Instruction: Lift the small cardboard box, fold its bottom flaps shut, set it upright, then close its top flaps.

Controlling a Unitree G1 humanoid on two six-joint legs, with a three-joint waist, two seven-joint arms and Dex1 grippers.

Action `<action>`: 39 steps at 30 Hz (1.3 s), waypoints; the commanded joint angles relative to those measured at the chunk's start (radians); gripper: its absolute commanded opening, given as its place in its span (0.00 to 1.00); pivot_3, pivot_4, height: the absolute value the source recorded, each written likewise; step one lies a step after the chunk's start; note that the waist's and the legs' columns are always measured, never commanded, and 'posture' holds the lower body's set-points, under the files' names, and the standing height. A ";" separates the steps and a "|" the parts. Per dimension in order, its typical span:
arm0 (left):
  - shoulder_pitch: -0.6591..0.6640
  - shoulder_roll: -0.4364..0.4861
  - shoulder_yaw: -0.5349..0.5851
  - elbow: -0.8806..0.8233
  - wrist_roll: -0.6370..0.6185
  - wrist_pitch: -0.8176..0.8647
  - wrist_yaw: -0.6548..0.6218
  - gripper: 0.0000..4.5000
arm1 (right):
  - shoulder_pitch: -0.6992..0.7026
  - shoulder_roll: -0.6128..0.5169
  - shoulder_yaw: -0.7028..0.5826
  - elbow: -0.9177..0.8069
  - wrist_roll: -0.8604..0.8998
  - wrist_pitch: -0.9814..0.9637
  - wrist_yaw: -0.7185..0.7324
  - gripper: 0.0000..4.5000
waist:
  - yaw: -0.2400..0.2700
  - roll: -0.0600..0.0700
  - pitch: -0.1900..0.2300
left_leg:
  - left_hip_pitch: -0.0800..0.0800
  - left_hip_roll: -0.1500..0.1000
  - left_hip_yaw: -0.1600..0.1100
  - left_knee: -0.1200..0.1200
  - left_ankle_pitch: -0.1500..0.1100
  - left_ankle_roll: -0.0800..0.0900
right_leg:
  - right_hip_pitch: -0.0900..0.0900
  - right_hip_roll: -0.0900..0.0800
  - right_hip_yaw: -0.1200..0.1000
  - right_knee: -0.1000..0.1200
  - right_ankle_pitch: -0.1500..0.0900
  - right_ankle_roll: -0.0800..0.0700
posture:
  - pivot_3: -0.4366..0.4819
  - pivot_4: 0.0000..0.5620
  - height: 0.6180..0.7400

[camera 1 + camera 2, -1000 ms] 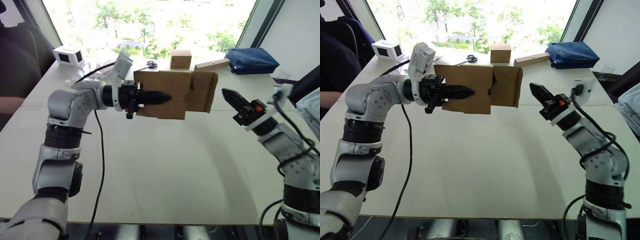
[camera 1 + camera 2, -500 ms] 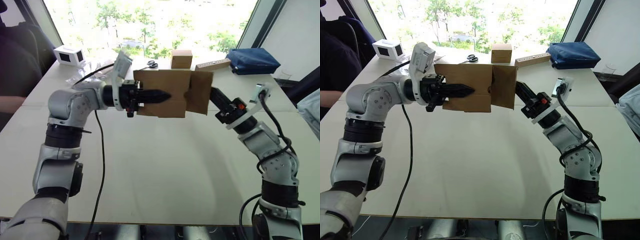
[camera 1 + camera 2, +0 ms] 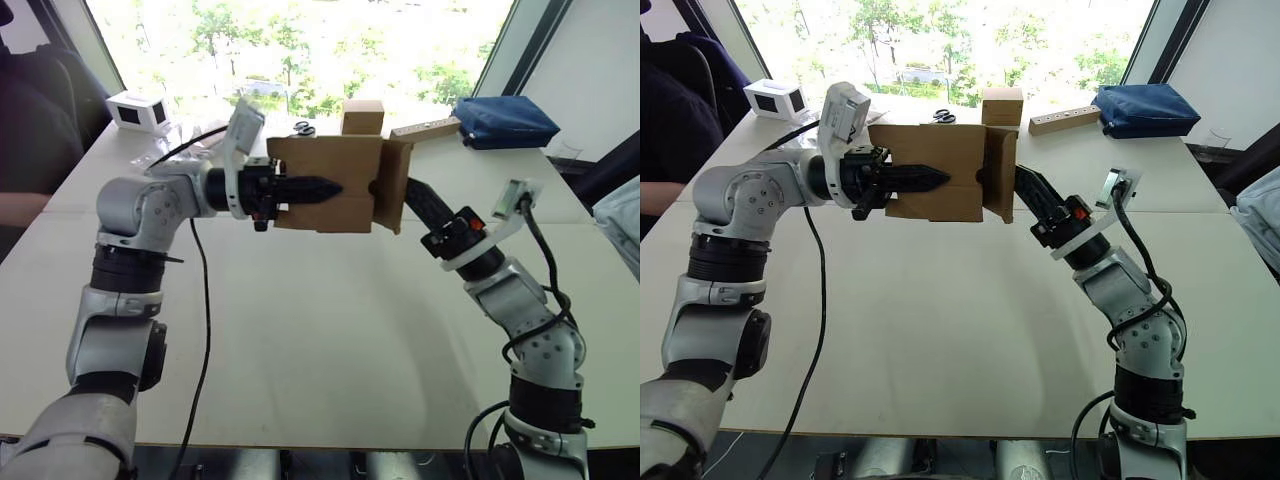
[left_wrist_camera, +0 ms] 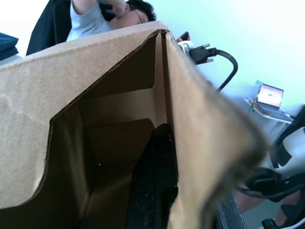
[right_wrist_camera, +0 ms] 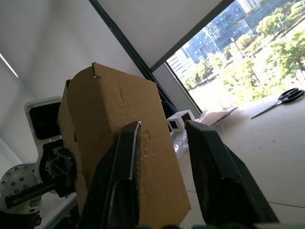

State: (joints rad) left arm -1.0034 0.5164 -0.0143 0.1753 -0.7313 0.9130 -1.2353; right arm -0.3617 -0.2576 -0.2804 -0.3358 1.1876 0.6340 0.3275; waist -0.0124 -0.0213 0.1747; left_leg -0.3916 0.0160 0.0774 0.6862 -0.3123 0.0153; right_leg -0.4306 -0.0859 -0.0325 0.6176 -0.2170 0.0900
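I hold the small cardboard box [image 3: 325,170] in the air above the table, lying on its side. My left gripper [image 3: 325,188] is shut on the box's near wall, with one black finger [image 4: 155,181] inside the box. A side flap [image 3: 392,185] at the box's right end stands nearly square to the opening. My right gripper [image 3: 412,195] is open, and its fingers [image 5: 126,181] press against this flap [image 5: 109,124] from outside. I cannot tell whether this end carries the bottom flaps or the top flaps.
At the far side of the white table [image 3: 330,330] stand a cube-shaped brown box [image 3: 362,117], scissors [image 3: 303,128], a wooden block [image 3: 425,128], a blue bag [image 3: 505,120] and a white box [image 3: 138,110]. A person [image 3: 30,150] sits at the far left.
My right gripper has moved left up to the box and pushed the right-end flap from spread wide to only partly folded in. The left arm and box held still.
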 commanded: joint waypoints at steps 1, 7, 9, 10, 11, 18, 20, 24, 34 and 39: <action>-0.018 0.003 0.033 -0.026 -0.021 -0.002 0.004 0.00 | -0.016 0.020 -0.017 -0.030 0.048 -0.024 -0.014 0.41 | 0.000 0.000 0.000 | 0.000 0.000 0.000 0.000 0.000 0.000 | 0.000 0.000 0.000 0.000 0.000 0.000 | 0.48 0.27 1.00; -0.020 -0.002 0.037 -0.019 -0.022 -0.004 0.009 0.00 | -0.008 0.089 -0.011 -0.048 0.115 -0.042 -0.060 0.41 | 0.000 0.000 0.000 | 0.000 0.000 0.000 0.000 0.000 0.000 | 0.000 0.000 0.000 0.000 0.000 0.000 | 0.48 0.27 1.00; -0.021 -0.002 0.037 -0.017 -0.022 -0.003 0.009 0.00 | -0.005 0.113 -0.009 -0.052 0.132 -0.052 -0.078 0.41 | 0.000 0.000 0.000 | 0.000 0.000 0.000 0.000 0.000 0.000 | 0.000 0.000 0.000 0.000 0.000 0.000 | 0.48 0.27 1.00; -0.022 -0.002 0.037 -0.016 -0.022 -0.003 0.010 0.00 | -0.003 0.121 -0.003 -0.055 0.130 -0.056 -0.082 0.41 | 0.000 0.000 0.000 | 0.000 0.000 0.000 0.000 0.000 0.000 | 0.000 0.000 0.000 0.000 0.000 0.000 | 0.48 0.27 1.00; -0.022 -0.003 0.037 -0.015 -0.022 -0.003 0.010 0.00 | -0.001 0.124 0.001 -0.056 0.129 -0.058 -0.084 0.41 | 0.000 0.000 0.000 | 0.000 0.000 0.000 0.000 0.000 0.000 | 0.000 0.000 0.000 0.000 0.000 0.000 | 0.48 0.27 1.00; -0.024 0.000 0.040 -0.007 -0.021 0.000 0.012 0.00 | 0.010 0.155 0.014 -0.068 0.148 -0.076 -0.093 0.41 | -0.001 0.000 0.000 | 0.000 0.000 0.000 0.000 0.000 0.000 | 0.000 0.000 0.000 0.000 0.000 0.000 | 0.48 0.27 1.00; -0.025 -0.001 0.041 -0.004 -0.021 0.000 0.013 0.00 | 0.015 0.156 0.017 -0.072 0.147 -0.079 -0.094 0.41 | -0.001 0.000 0.000 | 0.000 0.000 0.000 0.000 0.000 0.000 | 0.000 0.000 0.000 0.000 0.000 0.000 | 0.48 0.27 1.00; -0.035 -0.002 0.045 0.017 -0.015 -0.006 0.016 0.00 | 0.031 0.166 0.026 -0.089 0.159 -0.086 -0.102 0.41 | -0.001 0.000 0.000 | 0.000 0.000 0.000 0.000 0.000 0.000 | 0.000 0.000 0.000 0.000 0.000 0.000 | 0.48 0.27 1.00; -0.032 -0.003 0.044 0.020 -0.019 -0.005 0.013 0.00 | 0.050 0.177 0.055 -0.106 0.164 -0.101 -0.111 0.41 | -0.001 0.000 0.000 | 0.000 0.000 0.000 0.000 0.000 0.000 | 0.000 0.000 0.000 0.000 0.000 0.000 | 0.48 0.27 1.00; -0.035 -0.004 0.045 0.015 -0.023 0.001 0.015 0.00 | 0.047 0.192 0.069 -0.098 0.154 -0.111 -0.119 0.41 | -0.001 0.000 0.000 | 0.000 0.000 0.000 0.000 0.000 0.000 | 0.000 0.000 0.000 0.000 0.000 0.000 | 0.48 0.27 1.00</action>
State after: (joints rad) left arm -1.0086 0.5100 -0.0003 0.2221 -0.7313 0.9136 -1.2180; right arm -0.3078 -0.0731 -0.2144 -0.3916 1.3304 0.5395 0.2090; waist -0.0135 -0.0211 0.1748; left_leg -0.3916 0.0160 0.0773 0.6862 -0.3123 0.0153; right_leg -0.4307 -0.0860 -0.0325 0.6177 -0.2170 0.0900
